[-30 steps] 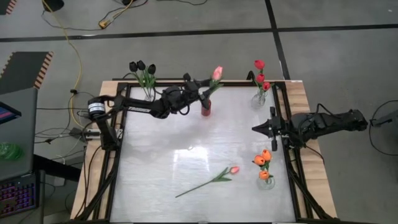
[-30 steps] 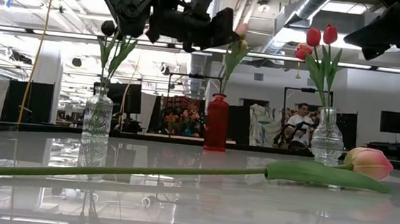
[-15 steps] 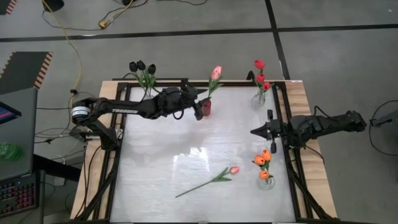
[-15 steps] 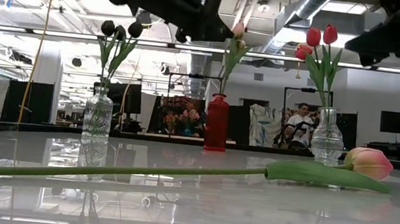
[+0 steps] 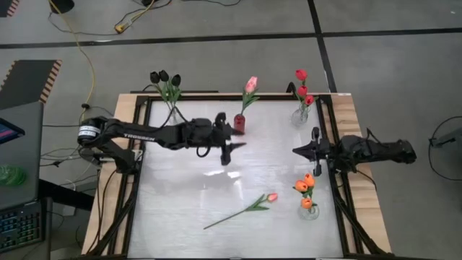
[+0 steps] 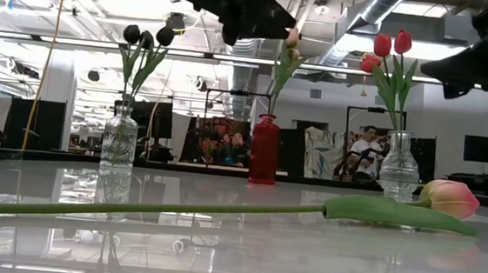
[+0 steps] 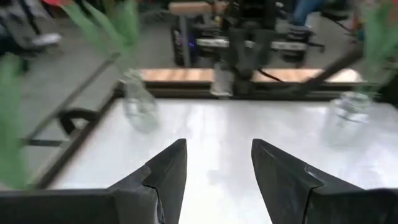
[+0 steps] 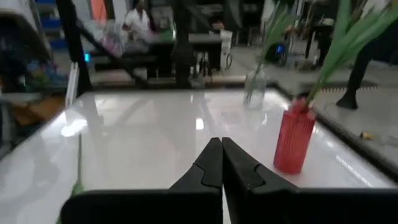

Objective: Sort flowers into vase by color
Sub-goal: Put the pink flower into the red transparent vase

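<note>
Four vases [image 5: 239,123] ring the bench [image 5: 180,188] — one pink tulip [image 5: 271,196] lies at six o'clock; left pincer [image 5: 232,146] spread, right pincer [image 5: 294,150] pressed together.

On your desk [image 5: 180,202] one pink tulip [image 5: 245,210] lies flat. The left tool [image 5: 229,149] hangs near the red vase [image 5: 239,124], which holds two pink flowers [image 5: 250,84]. The right tool [image 5: 297,150] waits at the right edge.
</note>
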`<state>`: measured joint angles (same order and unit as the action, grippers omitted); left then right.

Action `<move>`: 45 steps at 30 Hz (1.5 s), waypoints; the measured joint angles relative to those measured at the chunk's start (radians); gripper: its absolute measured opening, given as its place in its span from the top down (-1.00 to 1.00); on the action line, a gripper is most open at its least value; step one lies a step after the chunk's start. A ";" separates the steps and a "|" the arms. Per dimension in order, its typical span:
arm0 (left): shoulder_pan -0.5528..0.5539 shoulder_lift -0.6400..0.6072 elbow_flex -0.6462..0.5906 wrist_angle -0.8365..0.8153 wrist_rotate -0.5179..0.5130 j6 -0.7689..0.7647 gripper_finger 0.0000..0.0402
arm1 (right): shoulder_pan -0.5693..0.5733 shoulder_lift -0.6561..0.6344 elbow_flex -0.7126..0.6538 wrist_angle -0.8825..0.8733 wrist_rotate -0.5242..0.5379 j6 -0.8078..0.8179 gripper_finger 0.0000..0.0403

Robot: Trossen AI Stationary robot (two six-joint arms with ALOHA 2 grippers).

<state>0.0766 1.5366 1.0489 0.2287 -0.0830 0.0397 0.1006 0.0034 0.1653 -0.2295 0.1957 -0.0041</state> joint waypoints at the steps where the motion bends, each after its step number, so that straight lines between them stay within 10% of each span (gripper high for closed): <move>1: -0.014 0.003 0.000 -0.005 0.002 -0.015 0.16 | -0.010 0.003 -0.004 0.003 -0.014 0.000 0.87; 33: -0.242 0.267 0.014 0.308 -0.031 -0.210 0.16 | -0.150 0.009 -0.157 0.260 -0.217 0.019 0.87; 45: -0.290 0.511 0.228 0.204 -0.032 -0.246 0.16 | -0.179 0.035 -0.158 0.249 -0.186 0.023 0.84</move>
<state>-0.2139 2.0473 1.2772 0.4327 -0.1155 -0.2063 -0.0780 0.0379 0.0074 0.0197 0.0097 0.0185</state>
